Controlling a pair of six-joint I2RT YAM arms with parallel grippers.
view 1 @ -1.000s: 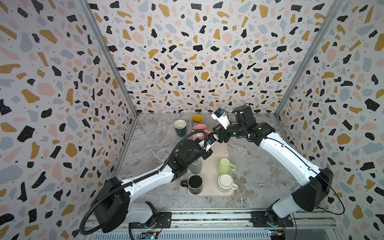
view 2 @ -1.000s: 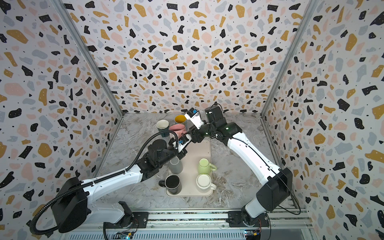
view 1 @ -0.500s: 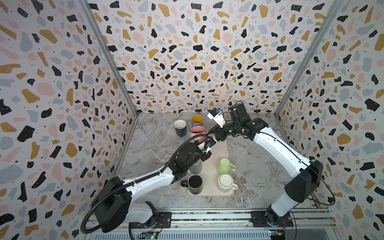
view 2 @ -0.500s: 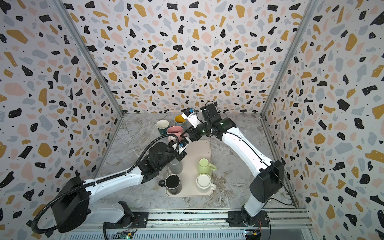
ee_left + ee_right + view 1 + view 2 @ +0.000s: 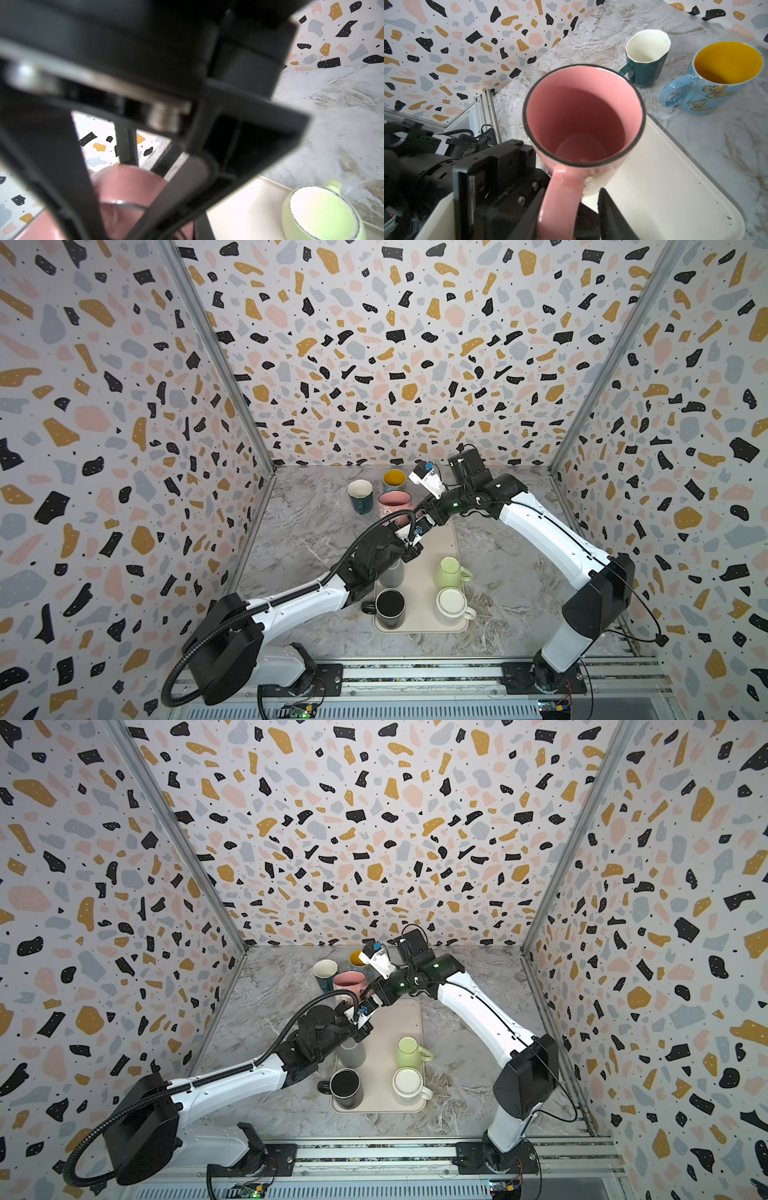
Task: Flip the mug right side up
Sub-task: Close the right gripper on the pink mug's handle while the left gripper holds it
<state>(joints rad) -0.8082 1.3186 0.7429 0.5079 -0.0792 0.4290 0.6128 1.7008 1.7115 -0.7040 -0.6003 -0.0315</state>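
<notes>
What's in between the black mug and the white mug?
Nothing, just bare tray between the black mug and the white mug; both top views show it.

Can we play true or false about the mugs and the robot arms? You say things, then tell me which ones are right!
1. The pink mug has its opening facing up. True.
2. The blue butterfly mug is lying on its side. False: it stands upright on the table.
3. The right gripper has its jaws on either side of the pink mug's handle. True.
4. The dark green mug is yellow inside. False: it is white inside.
5. The tray holds only one mug. False: a black mug, a grey mug, a light green mug and a cream mug stand on it.
</notes>
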